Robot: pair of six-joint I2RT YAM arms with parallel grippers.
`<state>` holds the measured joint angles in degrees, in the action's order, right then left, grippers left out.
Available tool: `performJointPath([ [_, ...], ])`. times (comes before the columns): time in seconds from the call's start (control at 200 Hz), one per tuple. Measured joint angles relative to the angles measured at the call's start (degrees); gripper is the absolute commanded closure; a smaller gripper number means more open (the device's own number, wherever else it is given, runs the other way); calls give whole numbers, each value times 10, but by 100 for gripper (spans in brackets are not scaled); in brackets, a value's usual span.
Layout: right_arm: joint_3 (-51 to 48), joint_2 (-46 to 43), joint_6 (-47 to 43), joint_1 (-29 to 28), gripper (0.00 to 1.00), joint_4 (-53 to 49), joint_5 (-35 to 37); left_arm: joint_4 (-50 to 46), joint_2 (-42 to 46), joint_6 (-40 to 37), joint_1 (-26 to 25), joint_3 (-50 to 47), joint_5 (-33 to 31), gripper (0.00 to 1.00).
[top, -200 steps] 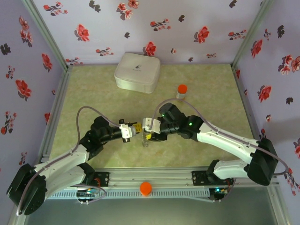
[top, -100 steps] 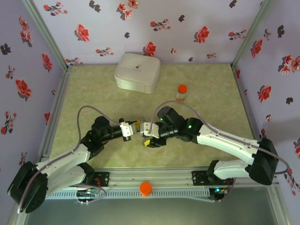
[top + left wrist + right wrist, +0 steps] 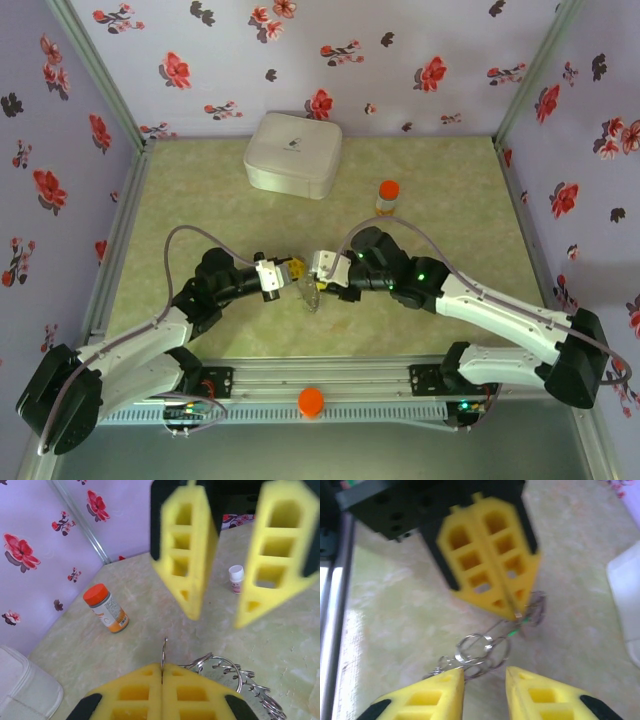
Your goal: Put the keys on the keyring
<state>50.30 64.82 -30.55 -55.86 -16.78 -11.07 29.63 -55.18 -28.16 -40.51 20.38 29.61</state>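
My left gripper [image 3: 162, 665] is shut on a thin metal loop standing edge-on between its pads, the keyring [image 3: 163, 652]. Linked silver rings [image 3: 225, 666] hang from it above the table. In the right wrist view those rings [image 3: 476, 647] lie just off my right gripper [image 3: 485, 672], which is open, its left fingertip touching them. A small green sliver [image 3: 516, 629], apparently the green key's head, hangs just below the left gripper's [image 3: 512, 611] tips. From above, the left gripper [image 3: 292, 272] and the right gripper [image 3: 320, 280] meet tip to tip over the ring bundle [image 3: 310, 296].
An orange-capped bottle [image 3: 387, 196] stands behind the right arm. A white square case [image 3: 293, 153] sits at the back. A small white-capped vial [image 3: 235, 578] is on the table beyond the right gripper's fingers [image 3: 187, 565]. Flowered walls close in three sides.
The right arm has risen slightly, and its jaws have narrowed. The left gripper has stayed shut and barely moved.
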Motion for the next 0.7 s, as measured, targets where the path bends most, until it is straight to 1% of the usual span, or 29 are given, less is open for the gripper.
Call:
performJointPath([
  [0.22, 0, 5, -20, 0, 77, 40, 19, 0, -1, 20, 0, 0, 12, 100],
  [0.415, 0, 21, -34, 0, 74, 51, 15, -1, -8, 33, 0, 0, 26, 100],
  [0.525, 0, 24, -43, 0, 77, 55, 9, -1, -8, 38, 0, 0, 31, 100],
  [0.61, 0, 28, -50, 0, 83, 54, 4, -1, -8, 39, 0, 0, 35, 100],
  [0.7, 0, 32, -56, 0, 87, 54, -1, -1, -8, 39, 0, 0, 36, 100],
])
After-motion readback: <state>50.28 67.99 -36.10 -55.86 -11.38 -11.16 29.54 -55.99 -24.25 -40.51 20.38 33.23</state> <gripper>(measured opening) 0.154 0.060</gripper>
